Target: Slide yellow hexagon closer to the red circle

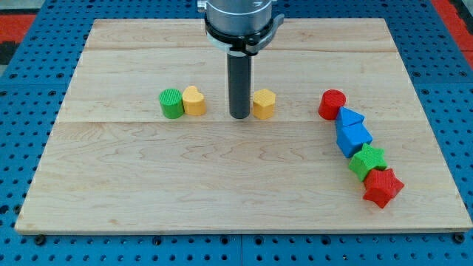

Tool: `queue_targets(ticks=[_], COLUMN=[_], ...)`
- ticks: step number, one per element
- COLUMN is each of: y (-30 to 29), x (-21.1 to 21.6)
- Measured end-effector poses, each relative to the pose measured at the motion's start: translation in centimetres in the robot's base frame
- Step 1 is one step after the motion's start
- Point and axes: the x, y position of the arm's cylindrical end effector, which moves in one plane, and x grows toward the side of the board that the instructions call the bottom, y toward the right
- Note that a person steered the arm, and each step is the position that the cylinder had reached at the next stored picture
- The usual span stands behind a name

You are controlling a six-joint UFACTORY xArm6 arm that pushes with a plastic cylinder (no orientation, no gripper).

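Observation:
The yellow hexagon (pixel 264 104) sits on the wooden board (pixel 222 177) a little right of centre. The red circle (pixel 332 104) stands further to the view's right, at about the same height, with a clear gap between them. My tip (pixel 239 116) rests on the board just left of the yellow hexagon, close to or touching its left side.
A green circle (pixel 171 103) and a yellow heart (pixel 194 100) sit side by side at the left. Below the red circle a chain runs down: blue triangle (pixel 350 118), blue block (pixel 354 138), green star (pixel 368 161), red star (pixel 383 187).

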Motion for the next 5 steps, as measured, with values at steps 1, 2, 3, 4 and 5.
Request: queue_targets(ticks=[1,2,3,4,5], y=[5.5,8.2,7.1,5.8,5.8], x=[-1.2,-1.9,-2.2,-2.7,-3.2])
